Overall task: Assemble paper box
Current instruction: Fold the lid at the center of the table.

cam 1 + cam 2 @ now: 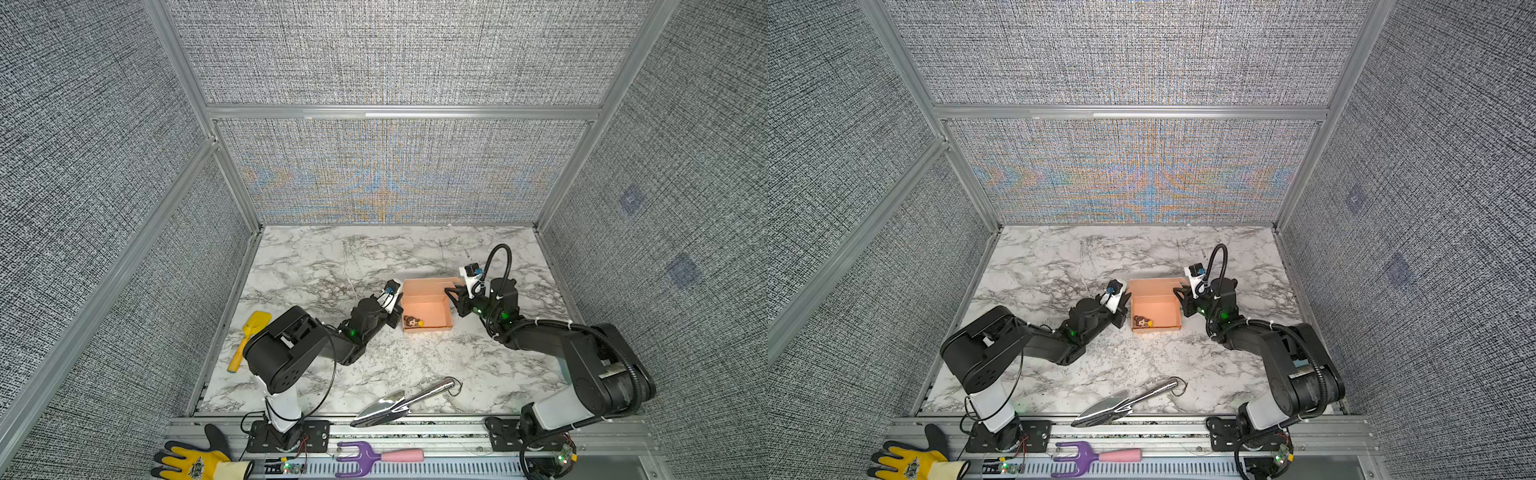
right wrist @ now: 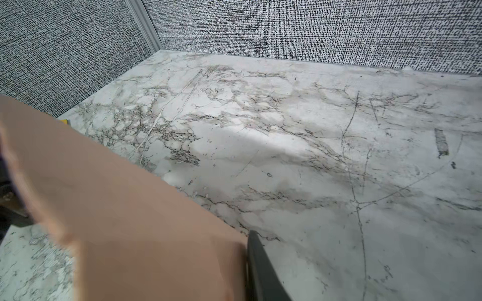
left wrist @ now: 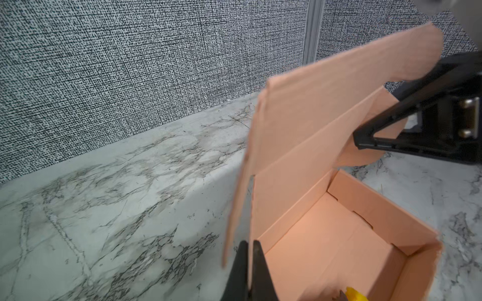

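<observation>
Left gripper (image 3: 249, 246) pinched the paper box (image 1: 428, 309) side wall, right gripper (image 1: 453, 296) straddled its lid flap (image 3: 363, 157), grip unclear; lid-closing step, next likely needed folding down and tucking.

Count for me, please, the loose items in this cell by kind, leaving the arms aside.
Garden tools: 3 (yellow scoop, silver trowel, purple fork)
Glove: 1
Paper box: 1
Toy figure: 1
Total: 6
</observation>
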You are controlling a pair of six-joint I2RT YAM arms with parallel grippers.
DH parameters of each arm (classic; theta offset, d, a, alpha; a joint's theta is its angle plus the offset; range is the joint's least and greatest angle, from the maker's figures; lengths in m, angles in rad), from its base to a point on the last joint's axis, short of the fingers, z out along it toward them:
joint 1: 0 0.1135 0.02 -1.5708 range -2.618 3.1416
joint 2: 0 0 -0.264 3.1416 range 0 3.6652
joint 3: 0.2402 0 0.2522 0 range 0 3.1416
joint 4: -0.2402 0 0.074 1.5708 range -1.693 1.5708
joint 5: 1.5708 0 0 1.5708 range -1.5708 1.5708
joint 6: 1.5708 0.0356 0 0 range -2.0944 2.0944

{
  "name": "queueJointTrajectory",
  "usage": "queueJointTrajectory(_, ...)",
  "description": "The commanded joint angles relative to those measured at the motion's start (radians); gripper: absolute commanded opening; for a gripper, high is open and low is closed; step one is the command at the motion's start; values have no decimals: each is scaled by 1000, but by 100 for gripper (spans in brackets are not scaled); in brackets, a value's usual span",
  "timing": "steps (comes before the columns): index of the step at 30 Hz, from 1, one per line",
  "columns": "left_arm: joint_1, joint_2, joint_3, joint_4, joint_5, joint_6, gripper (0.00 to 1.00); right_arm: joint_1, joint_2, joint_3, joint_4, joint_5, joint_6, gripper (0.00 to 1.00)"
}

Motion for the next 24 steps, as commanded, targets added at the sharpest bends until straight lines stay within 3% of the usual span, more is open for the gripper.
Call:
queueJointTrajectory(1, 19, 0, 28, -51, 21, 1, 0, 23, -26, 4, -7, 22, -20, 24)
queueJointTrajectory(6, 26, 18, 48, -64, 25, -32, 0, 57, -82, -14, -46, 80, -30, 20)
queueJointTrajectory(10, 24, 27, 21, -19, 24, -67, 0, 87, -56, 1, -49, 158, -23, 2)
queueJointTrajectory(12, 24, 23, 14, -11, 30, -80, 0, 99, -38, 16, -61, 176, -17, 0)
queueJointTrajectory(20, 11, 11, -7, 30, 10, -146, 0, 151, -95, 2, -99, 365, 51, 0)
queueJointTrajectory(24, 1, 12, -1, 29, -29, -150, 0, 168, -135, -9, -113, 402, 53, 10)
